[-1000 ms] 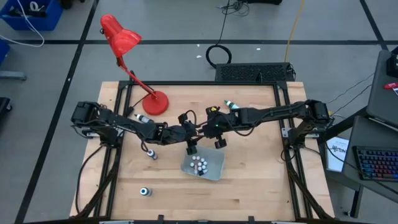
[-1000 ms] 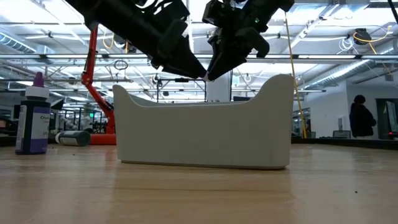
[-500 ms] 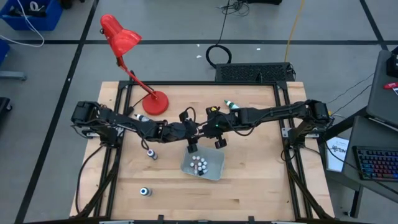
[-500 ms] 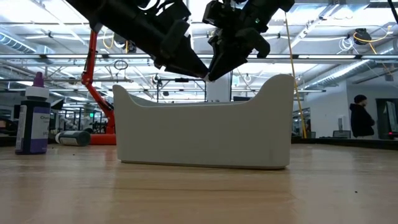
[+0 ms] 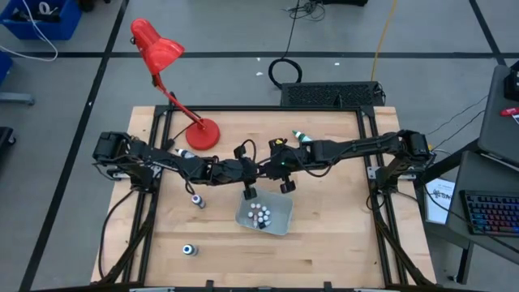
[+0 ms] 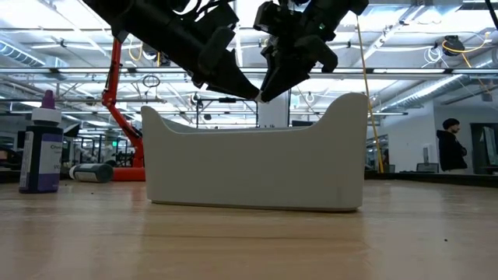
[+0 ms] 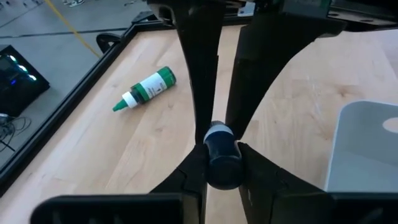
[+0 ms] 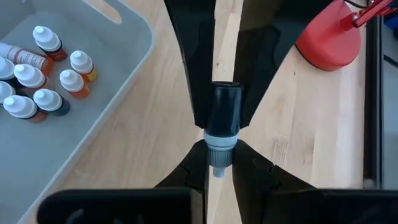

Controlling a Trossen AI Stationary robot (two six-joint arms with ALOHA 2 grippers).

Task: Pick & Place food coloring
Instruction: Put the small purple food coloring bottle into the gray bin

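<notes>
Over the desk (image 5: 324, 243), above the far rim of the pale tray (image 5: 280, 221): looks like a mid-air handover of one food coloring bottle (image 8: 224, 112). Grips it at both ends: left gripper (image 7: 222, 163) closed on the dark body, right gripper (image 8: 217, 158) closed on the pale cap. Calls next for one release, probably, then a short carry to the tray beside the white-capped vials (image 8: 46, 40). Appears tiny, slick, dark-bodied.

Both end effectors meet above the wooden surface (image 5: 324, 243), behind the pale blue-grey rectangular tray (image 5: 281, 220). Small white-capped bottles (image 5: 259, 216) stand inside it. The red desk lamp (image 5: 202, 134) sits far left; two bottles (image 5: 197, 200) lie left of the tray.
</notes>
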